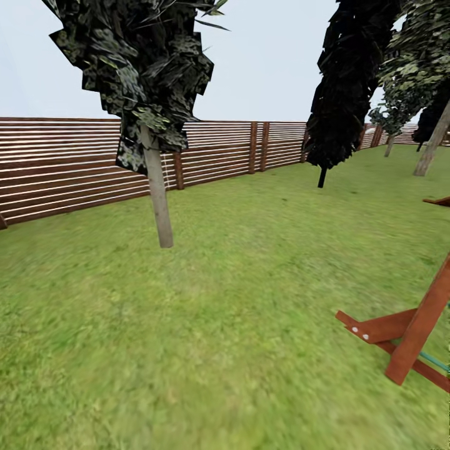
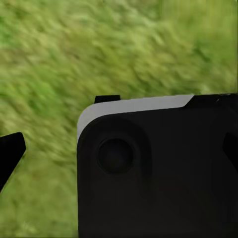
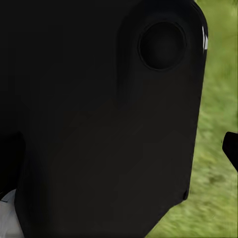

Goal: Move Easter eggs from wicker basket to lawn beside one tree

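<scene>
You're on the lawn [image 1: 206, 325] facing a tree [image 1: 156, 187] in front of the fence [image 1: 62, 165]; a dark cypress [image 1: 344, 94] stands further along that fence. The red wooden frame [image 1: 406, 337] sits well to the right of the tree, close to you: swing that way and your base may clip it. The wrist views give dark robot housing over blurred grass, so you cannot tell how either arm's jaws stand. Basket and eggs are nowhere to be located from here.

Flat, even daylight without cast shadows; the lawn [image 1: 206, 325] renders smeared and blurry.
</scene>
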Controlling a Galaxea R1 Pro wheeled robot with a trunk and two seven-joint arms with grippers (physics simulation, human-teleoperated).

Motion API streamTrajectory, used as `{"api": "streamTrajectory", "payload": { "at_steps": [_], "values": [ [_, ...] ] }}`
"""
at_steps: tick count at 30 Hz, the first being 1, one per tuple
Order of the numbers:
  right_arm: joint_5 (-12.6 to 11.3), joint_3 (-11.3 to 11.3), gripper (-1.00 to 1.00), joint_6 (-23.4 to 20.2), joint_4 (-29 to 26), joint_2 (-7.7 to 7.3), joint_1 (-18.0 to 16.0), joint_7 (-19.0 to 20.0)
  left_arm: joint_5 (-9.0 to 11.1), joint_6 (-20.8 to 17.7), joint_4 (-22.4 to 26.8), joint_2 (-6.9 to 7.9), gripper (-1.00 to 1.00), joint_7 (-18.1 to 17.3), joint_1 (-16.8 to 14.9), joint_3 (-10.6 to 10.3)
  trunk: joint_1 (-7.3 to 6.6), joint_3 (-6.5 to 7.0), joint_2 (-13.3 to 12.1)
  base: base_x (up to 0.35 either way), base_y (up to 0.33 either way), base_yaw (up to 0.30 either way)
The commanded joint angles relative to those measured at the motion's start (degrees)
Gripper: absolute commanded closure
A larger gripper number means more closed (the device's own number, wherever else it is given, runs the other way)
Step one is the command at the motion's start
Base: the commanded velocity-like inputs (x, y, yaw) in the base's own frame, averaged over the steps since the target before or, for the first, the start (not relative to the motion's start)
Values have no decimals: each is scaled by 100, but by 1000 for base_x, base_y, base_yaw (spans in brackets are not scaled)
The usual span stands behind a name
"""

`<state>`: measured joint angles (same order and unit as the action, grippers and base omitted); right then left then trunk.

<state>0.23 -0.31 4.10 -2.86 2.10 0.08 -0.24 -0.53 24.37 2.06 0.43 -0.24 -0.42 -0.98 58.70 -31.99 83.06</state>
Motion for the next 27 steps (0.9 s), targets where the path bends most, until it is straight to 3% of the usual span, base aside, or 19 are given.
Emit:
{"api": "streamTrajectory", "payload": {
  "at_steps": [1, 10, 27],
  "values": [
    [3, -4, -100, 12, -4, 1, 1, -3, -5, 16, -3, 1, -100, -2, -2, -8, 3, -3, 2, 286, 196, -258],
    [1, -4, -100, 12, -4, 1, 1, -3, -8, 15, -3, 1, -100, -2, -2, -8, 3, 12, 2, 286, 196, -227],
    [-5, -4, -100, 12, -4, 1, 1, -3, -9, 15, -3, 1, -100, -2, -2, -10, 3, 14, 2, 286, 196, -39]
  ]
}}
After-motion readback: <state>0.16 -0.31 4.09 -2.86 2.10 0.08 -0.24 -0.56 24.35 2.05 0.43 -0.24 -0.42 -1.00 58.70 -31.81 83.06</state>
